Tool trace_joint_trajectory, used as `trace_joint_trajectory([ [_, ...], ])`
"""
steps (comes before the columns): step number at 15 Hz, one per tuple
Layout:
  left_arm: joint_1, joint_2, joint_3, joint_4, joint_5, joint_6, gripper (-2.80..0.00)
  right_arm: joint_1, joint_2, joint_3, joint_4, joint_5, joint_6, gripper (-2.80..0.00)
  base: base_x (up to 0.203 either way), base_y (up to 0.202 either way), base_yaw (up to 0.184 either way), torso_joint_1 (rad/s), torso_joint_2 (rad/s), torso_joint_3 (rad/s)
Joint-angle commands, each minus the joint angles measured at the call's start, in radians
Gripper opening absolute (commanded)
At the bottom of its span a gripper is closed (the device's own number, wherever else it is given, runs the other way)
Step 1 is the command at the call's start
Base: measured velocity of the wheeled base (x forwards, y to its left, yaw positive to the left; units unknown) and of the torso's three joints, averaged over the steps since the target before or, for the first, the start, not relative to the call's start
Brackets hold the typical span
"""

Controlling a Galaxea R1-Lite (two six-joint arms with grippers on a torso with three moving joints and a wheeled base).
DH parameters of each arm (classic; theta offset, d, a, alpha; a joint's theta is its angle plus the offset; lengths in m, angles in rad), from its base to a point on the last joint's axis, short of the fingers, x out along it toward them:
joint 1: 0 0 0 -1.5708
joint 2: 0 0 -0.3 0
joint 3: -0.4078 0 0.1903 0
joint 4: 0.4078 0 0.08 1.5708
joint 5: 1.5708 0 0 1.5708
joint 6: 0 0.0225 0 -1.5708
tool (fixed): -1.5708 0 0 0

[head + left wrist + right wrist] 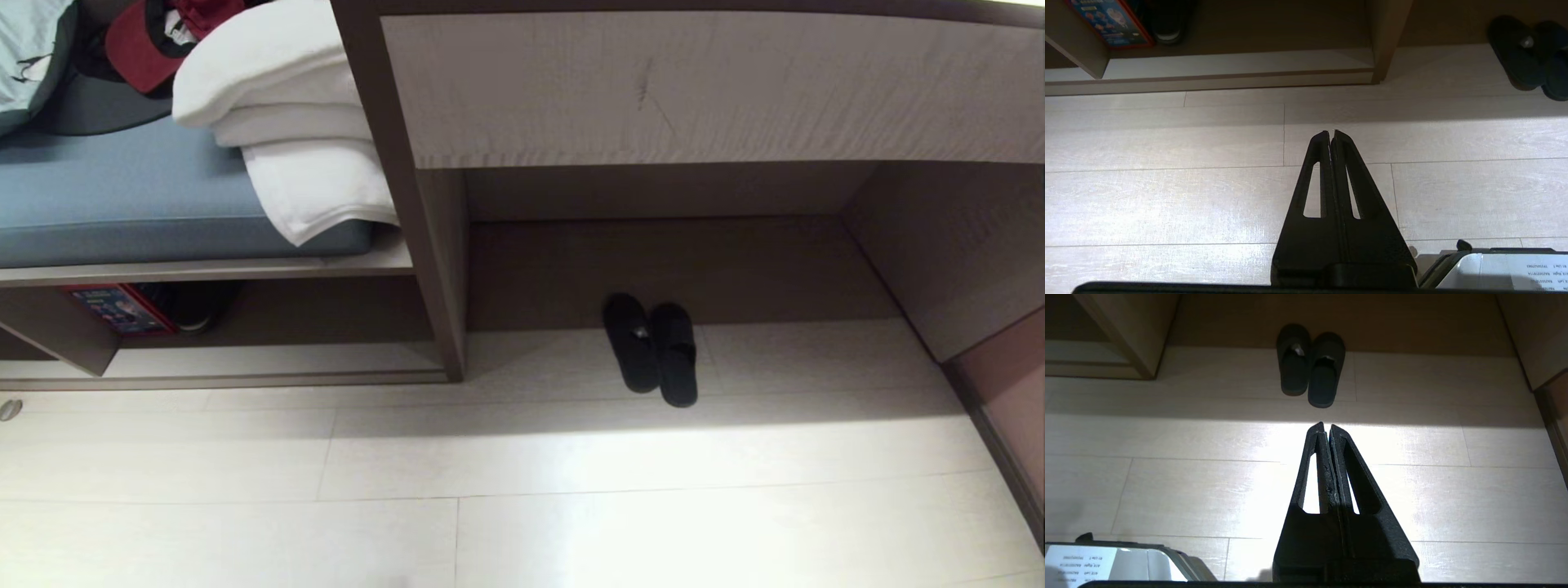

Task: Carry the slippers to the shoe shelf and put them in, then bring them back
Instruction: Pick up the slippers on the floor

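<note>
My right claw [1327, 426] is clenched on nothing, its two fingers pressed flat together, hanging over bare floor [1167, 477]. Straight ahead of its tips, a little way off and not touching, lie the slippers [1310, 363]: a dark pair side by side and touching, heels toward me and closed toes pointing away into the kneehole under the counter [702, 90]. Their long axis runs nearly in line with the way this claw points, so I judge the coming reach to be straight forward and down, with the claw needing to let go wide first. My left claw [1331, 134] is clenched empty too, and from there the slippers sit far off to the side toward my right arm, so the right is plainly nearer. The shoe shelf [1208, 77] lies ahead of the left claw, a low cubby with a pale base board; inside it I see a red-edged, printed box [1110, 22] whose writing I cannot read. A white label on the robot body [1086, 565] carries print too small to make out. The slippers show no brand.
</note>
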Motion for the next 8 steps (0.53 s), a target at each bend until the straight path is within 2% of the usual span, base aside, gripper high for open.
trace_joint_trajectory([
  [1, 0.0, 0.0, 0.0, 0.0, 0.0, 0.0, -2.8, 0.0, 0.0, 0.0, 0.0, 0.001, 0.0, -2.8, 0.0, 0.0, 0.0, 0.006, 0.0, -0.194],
  [8, 0.0, 0.0, 0.0, 0.0, 0.0, 0.001, -2.8, 0.001, 0.0, 0.0, 0.0, 0.001, -0.001, -2.8, 0.0, 0.0, 0.0, 0.0, 0.0, -0.199],
])
